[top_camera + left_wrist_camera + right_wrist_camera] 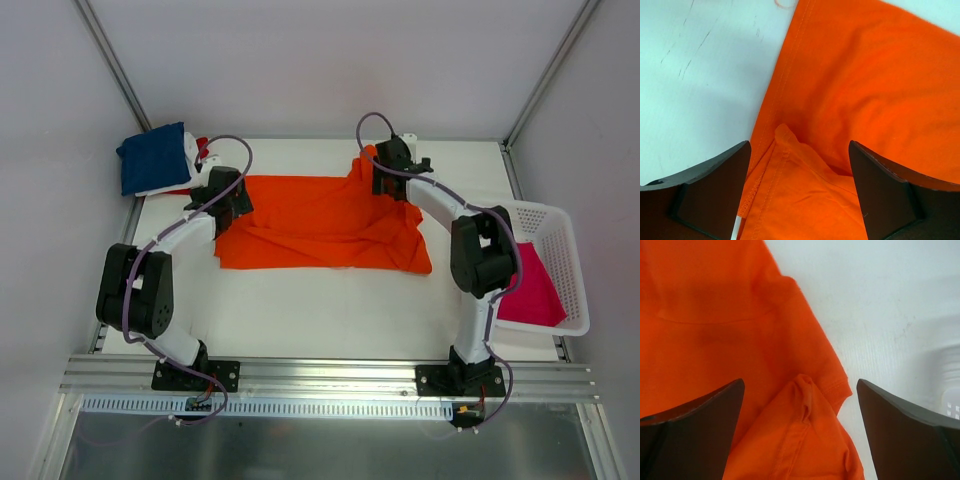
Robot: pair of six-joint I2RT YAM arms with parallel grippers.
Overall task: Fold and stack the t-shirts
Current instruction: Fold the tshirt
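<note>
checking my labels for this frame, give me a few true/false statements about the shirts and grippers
1. The orange shirt lies spread on the table. True.
2. The left gripper is shut on the orange shirt. False: its jaws stand open over the shirt's edge.
3. The pink shirt is in the basket. True.
4. The navy shirt is in the basket too. False: it tops a pile at the table's far left corner.
5. The right gripper is open. True.
</note>
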